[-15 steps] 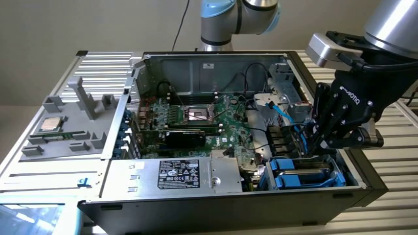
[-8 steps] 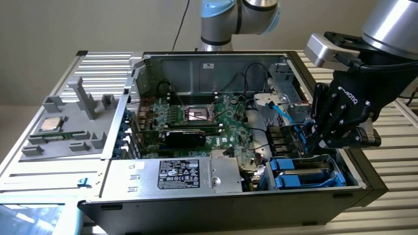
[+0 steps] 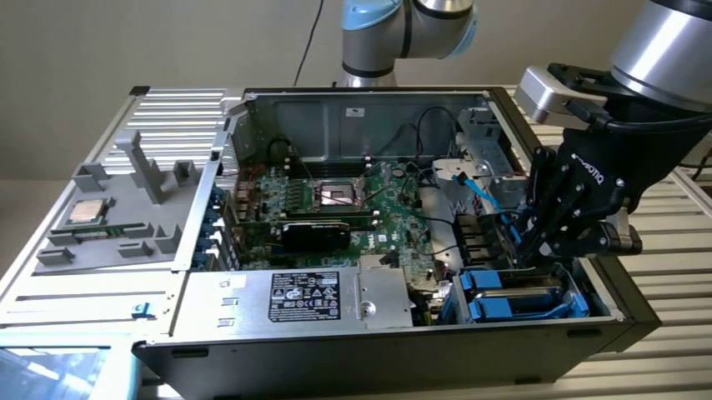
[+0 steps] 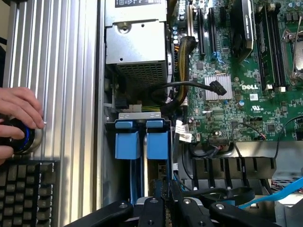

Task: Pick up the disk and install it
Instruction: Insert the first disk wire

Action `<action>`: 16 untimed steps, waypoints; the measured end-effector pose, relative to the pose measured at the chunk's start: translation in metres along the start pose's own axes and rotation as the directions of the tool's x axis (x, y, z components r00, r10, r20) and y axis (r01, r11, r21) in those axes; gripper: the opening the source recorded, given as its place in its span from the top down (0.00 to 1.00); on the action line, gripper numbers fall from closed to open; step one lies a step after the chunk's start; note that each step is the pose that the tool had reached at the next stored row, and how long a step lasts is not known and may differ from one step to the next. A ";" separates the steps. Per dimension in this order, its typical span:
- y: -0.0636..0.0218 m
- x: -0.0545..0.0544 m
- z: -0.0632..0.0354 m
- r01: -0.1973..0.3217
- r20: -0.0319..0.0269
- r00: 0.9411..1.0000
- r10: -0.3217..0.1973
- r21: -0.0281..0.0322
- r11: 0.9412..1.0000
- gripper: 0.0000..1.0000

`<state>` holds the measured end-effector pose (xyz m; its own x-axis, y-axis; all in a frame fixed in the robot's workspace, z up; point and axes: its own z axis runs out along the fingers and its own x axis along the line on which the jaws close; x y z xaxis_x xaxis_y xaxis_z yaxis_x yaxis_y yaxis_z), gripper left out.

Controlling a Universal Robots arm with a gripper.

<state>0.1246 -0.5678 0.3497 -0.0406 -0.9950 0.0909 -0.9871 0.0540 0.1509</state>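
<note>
Wrist view — DELL on motherboard [image 4: 246,111] — jaws grip blue-framed disk [image 4: 157,144].

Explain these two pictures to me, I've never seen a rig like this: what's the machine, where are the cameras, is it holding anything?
This is a robot arm working on an open desktop computer lying on a ribbed metal table. One picture comes from a camera off to the side; the other from a camera on the arm's wrist, looking into the computer. The arm's pincer reaches down over the corner bay where blue disk holders sit. Whether it grips a disk I cannot tell. Beside the computer lies a grey tray with a small square chip. In the wrist picture a person's hand rests on a knob beside a keyboard.
</note>
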 end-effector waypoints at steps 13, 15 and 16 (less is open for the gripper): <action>-0.0013 -0.001 0.0057 0.000 0.000 1.000 0.000 -0.001 1.000 0.83; -0.0013 -0.001 0.0061 0.000 0.000 1.000 0.000 -0.001 1.000 0.83; -0.0013 -0.001 0.0062 0.000 0.000 1.000 0.000 -0.001 1.000 0.83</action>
<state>0.1249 -0.5679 0.3434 -0.0404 -0.9950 0.0911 -0.9869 0.0540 0.1522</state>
